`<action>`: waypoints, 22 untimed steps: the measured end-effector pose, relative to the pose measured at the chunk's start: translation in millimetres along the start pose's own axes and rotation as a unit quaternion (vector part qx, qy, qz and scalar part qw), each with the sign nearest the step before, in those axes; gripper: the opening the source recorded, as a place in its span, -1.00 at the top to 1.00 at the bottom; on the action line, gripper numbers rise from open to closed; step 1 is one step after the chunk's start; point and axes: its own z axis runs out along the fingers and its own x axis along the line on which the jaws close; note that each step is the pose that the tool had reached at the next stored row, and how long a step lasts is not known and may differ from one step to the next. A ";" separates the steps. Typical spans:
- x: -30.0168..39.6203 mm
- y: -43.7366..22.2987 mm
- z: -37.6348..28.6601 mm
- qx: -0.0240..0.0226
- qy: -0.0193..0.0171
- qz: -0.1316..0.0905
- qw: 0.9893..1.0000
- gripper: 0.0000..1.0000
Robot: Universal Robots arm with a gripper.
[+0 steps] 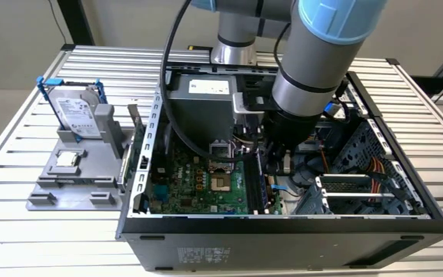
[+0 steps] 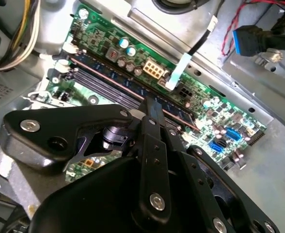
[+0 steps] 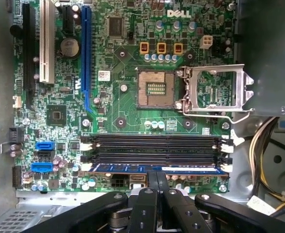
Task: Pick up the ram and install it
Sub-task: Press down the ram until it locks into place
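In the exterior view the open computer case (image 1: pixel 283 231) lies nearest, on a table of ribbed aluminium slats (image 1: pixel 21 242) that runs to the far edge. Inside the case the green motherboard (image 1: pixel 198 184) faces up, its processor socket (image 3: pixel 155 89) open and bare. The arm (image 1: pixel 314 75) reaches down into the case at the exterior view's right of the socket. Its gripper (image 3: pixel 157 177) has the fingers drawn together on the top edge of the ram (image 3: pixel 133 169), a dark bluish stick standing in the outermost of the black memory slots (image 3: pixel 152 145); whether it is fully seated is hard to judge. The second wrist view shows the fingertips (image 2: pixel 150 109) on that same stick. At the exterior view's left, beside the case, a grey fixture (image 1: pixel 71 179) holds the upright hard drive (image 1: pixel 75 112) in its blue frame and a small silver chip (image 1: pixel 67 159). Beyond the table stands a pale wall (image 1: pixel 14 34).
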 end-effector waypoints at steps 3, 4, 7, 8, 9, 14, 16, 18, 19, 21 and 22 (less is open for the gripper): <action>4.0 -0.1 0.6 0.000 0.000 0.000 1.000 1.00; 5.2 -0.1 0.9 0.000 0.000 0.001 1.000 1.00; 6.4 -0.1 3.3 0.000 0.000 0.001 1.000 1.00; 6.5 -0.2 4.4 0.000 0.000 0.001 1.000 1.00; 6.5 -0.2 6.0 0.000 0.000 0.002 1.000 1.00; 0.5 -0.4 14.9 0.000 0.000 0.008 1.000 1.00; -2.8 -0.4 18.3 0.000 0.000 0.010 1.000 1.00; -3.6 -0.5 20.8 0.000 0.000 0.011 1.000 1.00; -3.5 -0.5 21.4 0.000 0.000 0.011 1.000 1.00; -3.5 -0.4 22.7 0.000 0.000 0.012 1.000 1.00; -3.4 -0.4 22.8 0.000 0.000 0.012 1.000 1.00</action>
